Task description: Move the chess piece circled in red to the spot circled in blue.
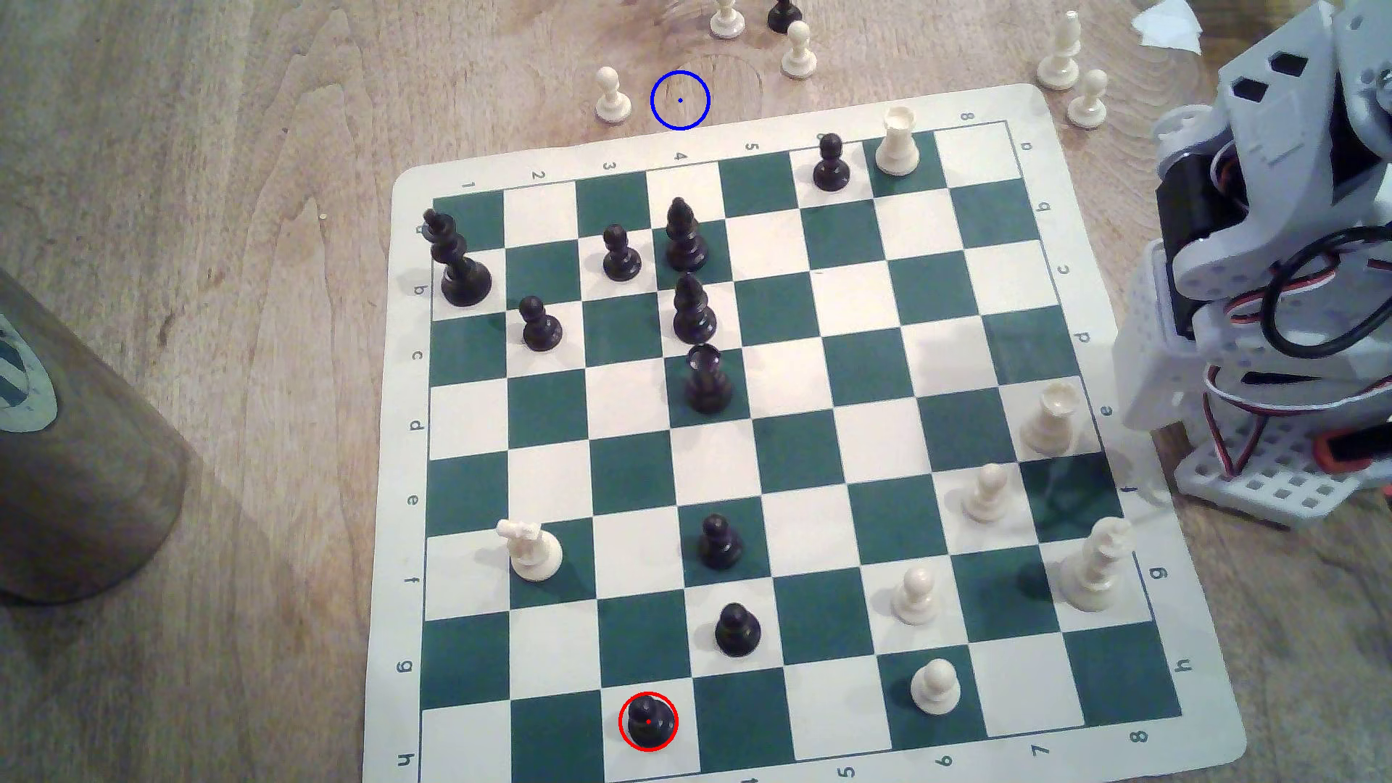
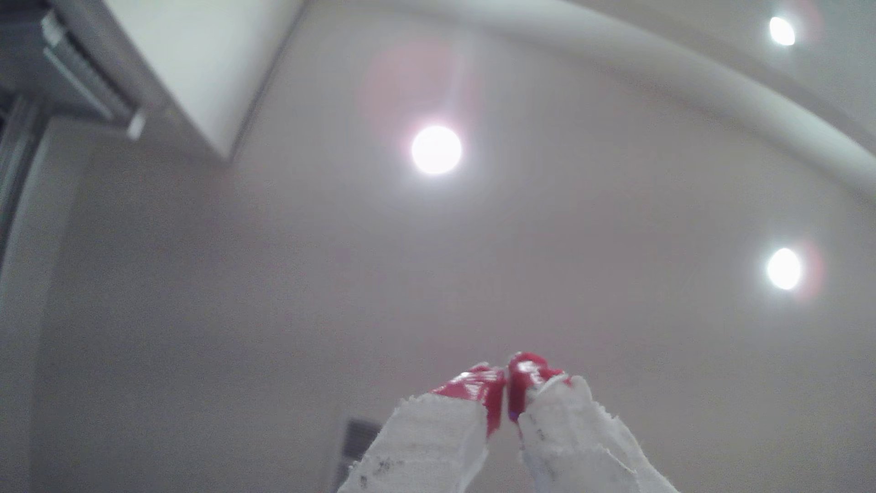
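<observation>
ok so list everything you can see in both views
chess piece: one, black pawn, red-ringed, board's near edge
spot: one, blue ring, bare tabletop beyond the board
other black pieces: nine on the board, one on the table at the top edge
white pieces: seven on the board, five on the table beyond it
board: one, green and white mat
table: one, light brown wood
cylinder: one, brown-grey, blurred, exterior view's left
ceiling lights: three, white
arm: one, white, exterior view's right
gripper: one, red tips, white wrapping, shut, facing the ceiling
</observation>
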Controlling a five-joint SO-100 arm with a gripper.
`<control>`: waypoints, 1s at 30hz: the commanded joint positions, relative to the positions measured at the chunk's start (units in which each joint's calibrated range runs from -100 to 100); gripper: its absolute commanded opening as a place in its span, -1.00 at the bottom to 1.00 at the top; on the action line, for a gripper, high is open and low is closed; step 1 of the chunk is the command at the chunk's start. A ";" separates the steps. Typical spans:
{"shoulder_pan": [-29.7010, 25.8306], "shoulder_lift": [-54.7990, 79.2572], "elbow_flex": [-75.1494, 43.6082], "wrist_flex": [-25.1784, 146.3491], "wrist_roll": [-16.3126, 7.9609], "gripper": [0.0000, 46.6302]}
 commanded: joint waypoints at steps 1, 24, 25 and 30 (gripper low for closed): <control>-0.30 -0.20 0.81 -1.27 0.05 -0.99; -10.47 -0.11 -22.22 78.18 -0.34 -0.99; -10.71 -0.11 -22.85 79.49 -0.34 -0.99; -11.33 -0.11 -26.29 95.38 -0.44 -0.99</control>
